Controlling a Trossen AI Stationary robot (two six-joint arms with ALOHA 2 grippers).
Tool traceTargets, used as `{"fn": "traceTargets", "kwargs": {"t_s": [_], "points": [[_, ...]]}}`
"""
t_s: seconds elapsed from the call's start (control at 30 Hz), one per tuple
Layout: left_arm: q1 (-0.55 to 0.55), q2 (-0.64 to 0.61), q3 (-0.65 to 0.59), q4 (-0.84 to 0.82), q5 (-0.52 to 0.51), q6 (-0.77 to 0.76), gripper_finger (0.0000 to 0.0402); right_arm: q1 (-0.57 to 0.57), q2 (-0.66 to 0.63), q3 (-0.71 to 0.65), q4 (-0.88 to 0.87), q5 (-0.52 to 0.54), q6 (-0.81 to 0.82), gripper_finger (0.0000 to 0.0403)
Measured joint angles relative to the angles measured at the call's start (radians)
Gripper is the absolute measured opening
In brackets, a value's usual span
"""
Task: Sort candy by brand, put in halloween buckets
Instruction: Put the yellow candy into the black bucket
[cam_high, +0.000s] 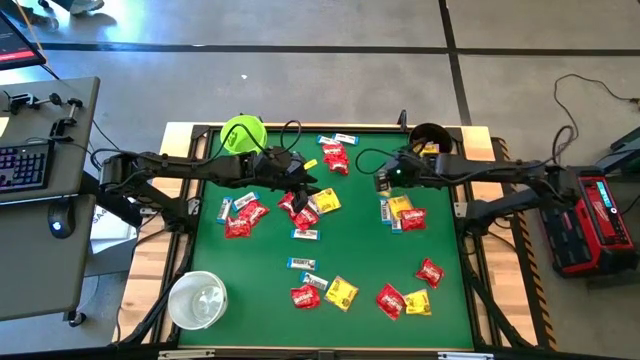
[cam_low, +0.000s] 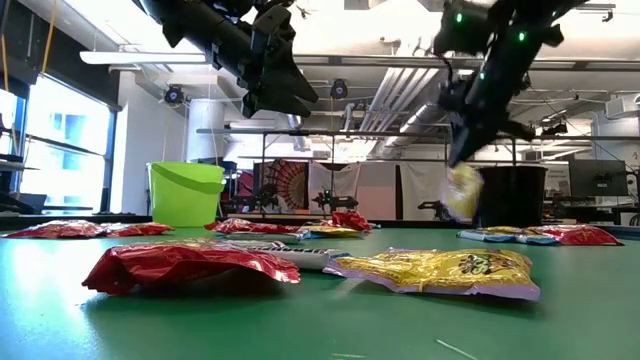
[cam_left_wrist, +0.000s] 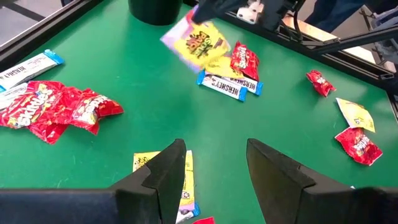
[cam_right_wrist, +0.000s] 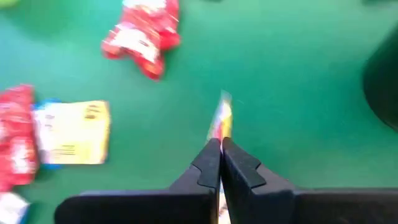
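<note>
Red, yellow and white-and-blue candy packets lie scattered on the green table (cam_high: 360, 255). A lime green bucket (cam_high: 243, 133) stands at the far left, a black bucket (cam_high: 430, 135) at the far right, and a white bucket (cam_high: 197, 298) at the near left. My right gripper (cam_right_wrist: 221, 144) is shut on a yellow packet (cam_left_wrist: 196, 43), in the air near the black bucket. My left gripper (cam_left_wrist: 214, 165) hovers open above the table's middle, over a yellow packet (cam_left_wrist: 163, 163) that lies flat, with nothing between its fingers. My right gripper pinches the yellow packet by its upper edge (cam_right_wrist: 222, 127) between its two fingers, slanting down from above. The packet hangs below the fingers (cam_low: 462, 192), tilted, clear of the table.
Red packets (cam_left_wrist: 53, 106) and white-and-blue bars (cam_left_wrist: 227, 86) lie in clusters around both grippers. More packets (cam_high: 405, 300) sit near the table's front right. A desk with a keyboard (cam_high: 25, 165) stands left of the table and a red device (cam_high: 590, 220) right of it.
</note>
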Motion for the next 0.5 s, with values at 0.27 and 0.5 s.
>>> {"fn": "traceTargets", "kwargs": {"t_s": [0.27,0.5], "points": [[0.001,0.0,0.0,0.0,-0.002,0.007,0.0161,-0.001,-0.079,0.068,-0.017,0.058,-0.013,0.0],[0.001,0.0,0.0,-0.005,-0.002,0.001,0.0161,-0.061,-0.124,0.185,-0.228,0.189,-0.042,0.0]]}}
